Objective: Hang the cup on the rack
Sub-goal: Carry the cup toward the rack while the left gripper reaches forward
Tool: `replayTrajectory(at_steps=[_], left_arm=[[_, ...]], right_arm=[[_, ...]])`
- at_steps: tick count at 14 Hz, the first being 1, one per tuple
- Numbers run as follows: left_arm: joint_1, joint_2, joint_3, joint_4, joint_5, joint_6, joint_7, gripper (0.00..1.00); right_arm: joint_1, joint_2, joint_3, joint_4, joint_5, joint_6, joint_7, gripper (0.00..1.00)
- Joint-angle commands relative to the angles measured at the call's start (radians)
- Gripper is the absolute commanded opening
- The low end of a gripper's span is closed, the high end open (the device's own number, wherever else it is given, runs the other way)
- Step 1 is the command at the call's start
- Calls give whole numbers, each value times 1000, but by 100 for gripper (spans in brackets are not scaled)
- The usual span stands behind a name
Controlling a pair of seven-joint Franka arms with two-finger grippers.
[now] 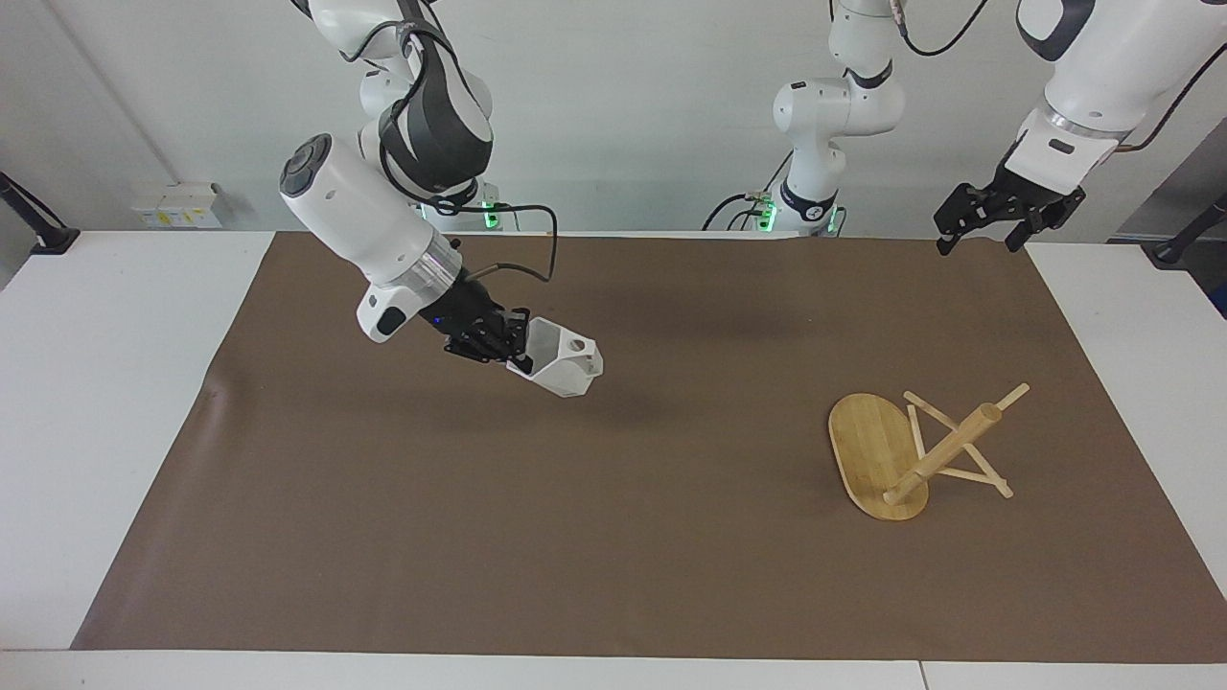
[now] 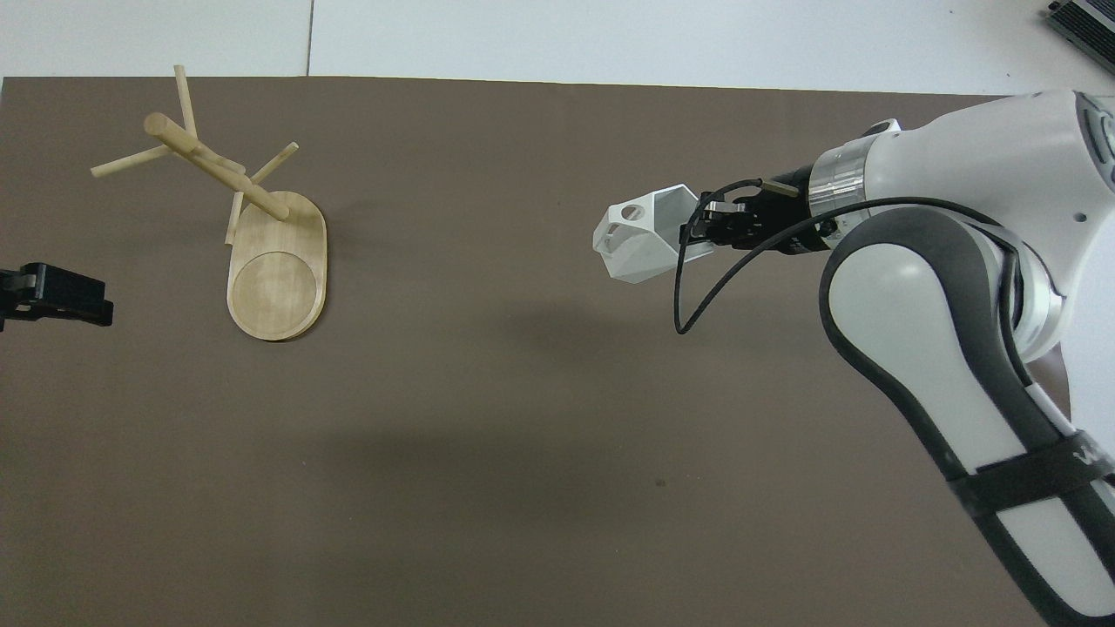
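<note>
The white faceted cup (image 1: 564, 368) (image 2: 638, 245) hangs in the air over the brown mat, tipped on its side, its pierced handle pointing toward the left arm's end of the table. My right gripper (image 1: 512, 349) (image 2: 707, 229) is shut on the cup's rim wall. The bamboo rack (image 1: 870, 448) (image 2: 277, 280) stands upright on its oval base near the left arm's end, its post (image 1: 944, 454) and thin pegs bare. My left gripper (image 1: 978, 238) (image 2: 54, 296) waits open and empty, raised over the mat's edge at that end.
A brown mat (image 1: 613, 537) covers most of the white table (image 1: 105, 383). A black cable (image 2: 688, 296) loops down from the right wrist beside the cup. Nothing else lies on the mat between cup and rack.
</note>
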Motion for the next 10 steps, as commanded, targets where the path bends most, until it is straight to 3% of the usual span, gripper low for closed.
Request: replayTrajectory(at_steps=[1,6,10], left_arm=[[2,-26,-8,-26,14,-9,7,100],[-8,-29,-16,-23,-1,-38,-22,100],[-61,-50,-26,-78,-32,14,-241,100]], right_arm=[[-15,-8,45,6,90,14,6,0],[-15,-8,134,6,193,68,15,0],[-15,-3,202,1,245,152,17,0]])
